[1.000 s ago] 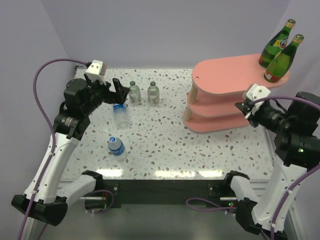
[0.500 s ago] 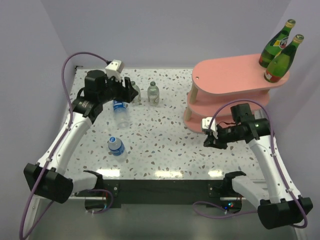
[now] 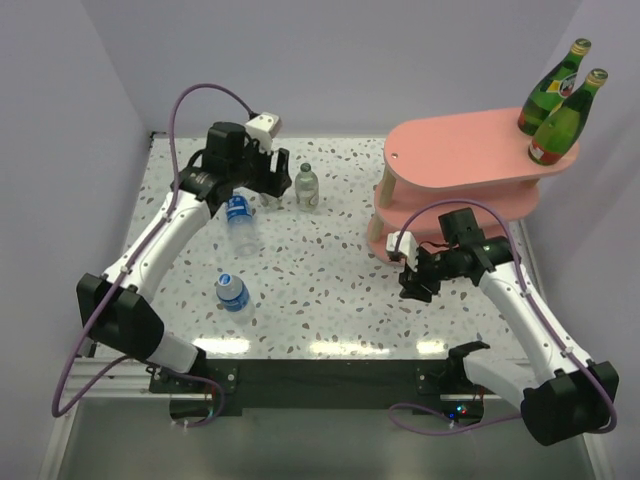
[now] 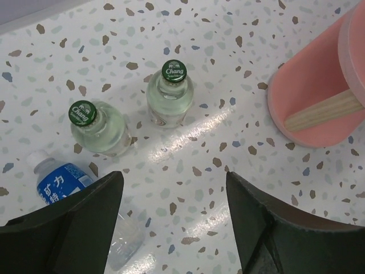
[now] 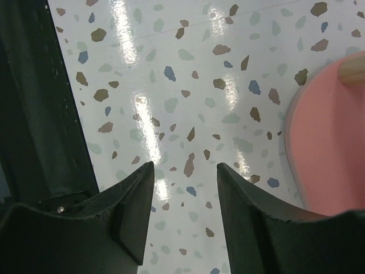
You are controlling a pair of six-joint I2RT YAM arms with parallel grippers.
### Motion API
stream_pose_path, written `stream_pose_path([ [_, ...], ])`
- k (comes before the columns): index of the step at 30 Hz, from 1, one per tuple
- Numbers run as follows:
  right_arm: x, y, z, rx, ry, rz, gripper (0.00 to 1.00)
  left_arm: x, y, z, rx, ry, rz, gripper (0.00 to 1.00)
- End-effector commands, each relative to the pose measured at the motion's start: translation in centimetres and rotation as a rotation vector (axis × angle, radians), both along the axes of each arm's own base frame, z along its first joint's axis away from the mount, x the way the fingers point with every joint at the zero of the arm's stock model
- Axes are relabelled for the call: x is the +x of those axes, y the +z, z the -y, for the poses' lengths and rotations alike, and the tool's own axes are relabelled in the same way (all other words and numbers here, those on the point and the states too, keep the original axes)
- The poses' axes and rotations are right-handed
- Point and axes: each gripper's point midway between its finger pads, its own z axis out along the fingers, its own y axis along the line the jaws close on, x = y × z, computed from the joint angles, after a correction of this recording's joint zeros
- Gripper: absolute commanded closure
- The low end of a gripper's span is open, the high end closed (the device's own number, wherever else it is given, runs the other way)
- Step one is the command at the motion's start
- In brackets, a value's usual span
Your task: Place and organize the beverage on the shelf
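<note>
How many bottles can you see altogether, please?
6: two dark green bottles atop the shelf, two green-capped bottles on the table at the rear, two blue-labelled bottles left of centre.

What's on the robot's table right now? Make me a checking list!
Surface: speckled tabletop, no spills seen.
Job's things: pink shelf; two dark green bottles on its top tier; two green-capped bottles upright on the tabletop; two blue-label bottles on the tabletop, the farther one lying down.
Clutter: nothing seen.
Grippers: left gripper open and empty above the green-capped bottles; right gripper jaws slightly apart, empty, near the shelf's bottom board.
Cables: purple cables arch above both arms.
Surroundings: plain lilac walls.
</note>
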Motion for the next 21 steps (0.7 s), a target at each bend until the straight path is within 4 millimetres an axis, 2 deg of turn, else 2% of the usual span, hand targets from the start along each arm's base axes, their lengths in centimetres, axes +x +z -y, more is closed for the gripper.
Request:
stream_pose_path([
  [1, 1.2, 0.1, -0.4, 0.021, -0.051, 0.032, 0.48, 1.3, 1.5, 0.8, 0.07, -0.037, 0.061, 0.22],
  [11, 0.9, -0.3, -0.2, 0.026, -0.088, 0.021, 0.44, 4.7, -1.4, 2.9, 0.216, -0.012, 0.018, 0.21],
  [21, 1.1, -0.8, -0.2, 0.02, -0.098, 0.007, 0.43, 8.6, -4.3, 5.0, 0.269, 0.029, -0.018, 0.22],
])
